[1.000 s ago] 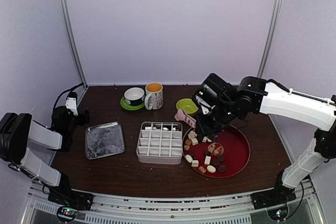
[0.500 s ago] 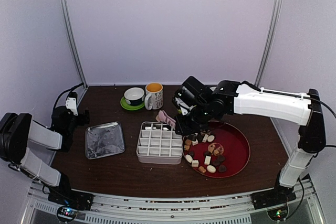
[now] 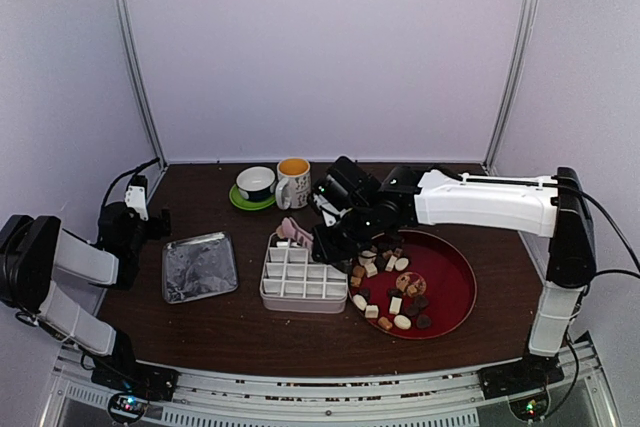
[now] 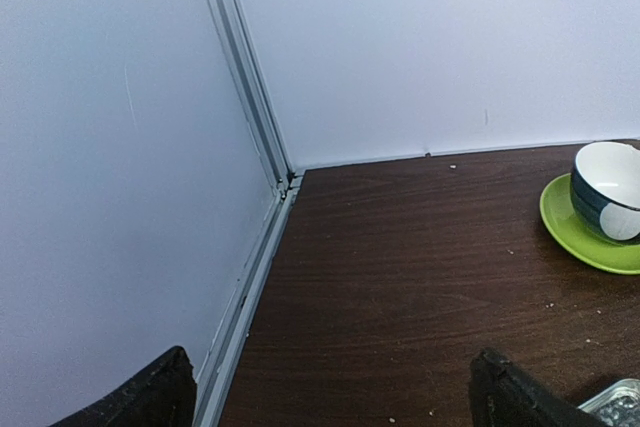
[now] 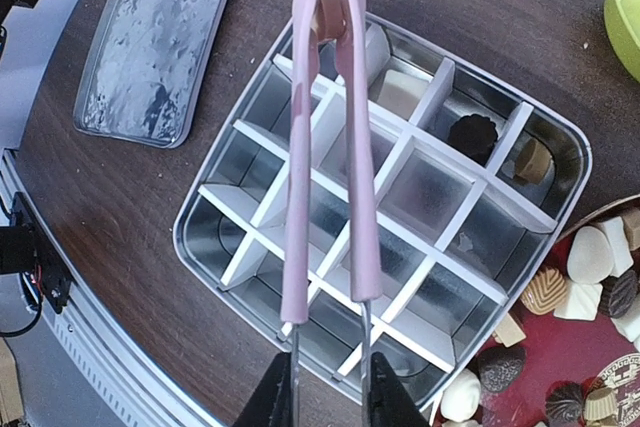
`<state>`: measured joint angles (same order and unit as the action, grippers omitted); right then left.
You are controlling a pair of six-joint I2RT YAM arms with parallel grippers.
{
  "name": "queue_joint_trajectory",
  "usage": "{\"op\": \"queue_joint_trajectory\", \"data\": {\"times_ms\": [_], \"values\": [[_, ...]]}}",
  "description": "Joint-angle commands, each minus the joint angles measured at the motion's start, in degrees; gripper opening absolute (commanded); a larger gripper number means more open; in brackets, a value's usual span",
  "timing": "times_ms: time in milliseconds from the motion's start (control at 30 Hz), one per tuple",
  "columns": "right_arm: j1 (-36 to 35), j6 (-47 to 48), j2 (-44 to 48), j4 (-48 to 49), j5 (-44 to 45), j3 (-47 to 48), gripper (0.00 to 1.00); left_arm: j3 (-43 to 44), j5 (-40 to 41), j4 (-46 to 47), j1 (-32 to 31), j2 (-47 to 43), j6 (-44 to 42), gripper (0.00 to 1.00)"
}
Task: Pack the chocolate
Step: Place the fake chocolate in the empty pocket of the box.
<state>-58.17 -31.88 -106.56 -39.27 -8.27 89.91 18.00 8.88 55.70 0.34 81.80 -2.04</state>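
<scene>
Several chocolate pieces [image 3: 392, 299] in white, tan and dark brown lie on the red round tray [image 3: 452, 287]. My right gripper [image 5: 330, 399] is shut on the handles of the pink tongs [image 5: 325, 147]. The tong tips pinch a tan chocolate [image 5: 328, 12] above the far left corner of the divided tin [image 5: 196, 247]. A few back cells of the tin hold pieces, among them a dark one [image 5: 472, 135] and a tan one [image 5: 533, 159]. From above, the tongs [image 3: 293, 231] hang over the tin [image 3: 268, 292]. My left gripper [image 4: 335, 409] is open and holds nothing, far left.
The silver lid [image 3: 199, 266] lies left of the tin. A cup on a green saucer [image 3: 256, 186] and a mug [image 3: 293, 182] stand at the back. A green bowl's rim [image 5: 628, 7] shows beside the tin. The side wall and its rail [image 4: 250, 277] run close to my left gripper.
My right arm has swung left from the red tray to above the tin's back left corner, carrying the tongs. The left arm has not moved.
</scene>
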Motion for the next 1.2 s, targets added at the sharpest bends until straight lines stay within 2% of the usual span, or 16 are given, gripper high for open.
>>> {"op": "queue_joint_trajectory", "data": {"times_ms": [0,233,333,367,700,1167], "values": [[-0.5,-0.08,-0.67,2.1,-0.14,1.85,0.21,0.46,-0.58,3.29,0.45,-0.15,-0.53,0.98],[-0.49,-0.1,-1.49,2.52,0.9,2.67,0.21,0.46,-0.56,3.31,0.45,-0.16,-0.55,0.98],[-0.52,-0.04,-1.71,2.09,0.93,3.14,0.34,0.46,-0.56,3.27,0.44,-0.17,-0.55,0.98],[-0.48,-0.05,-1.62,2.01,0.97,3.12,0.35,0.46,-0.53,3.27,0.43,-0.15,-0.52,0.98],[-0.49,0.73,2.63,0.95,4.32,2.02,0.31,0.46,-0.54,3.32,0.44,-0.15,-0.54,0.98],[0.13,2.19,15.89,4.13,9.96,-9.73,0.29,0.47,-0.58,3.21,0.41,-0.15,-0.59,0.98]]}}
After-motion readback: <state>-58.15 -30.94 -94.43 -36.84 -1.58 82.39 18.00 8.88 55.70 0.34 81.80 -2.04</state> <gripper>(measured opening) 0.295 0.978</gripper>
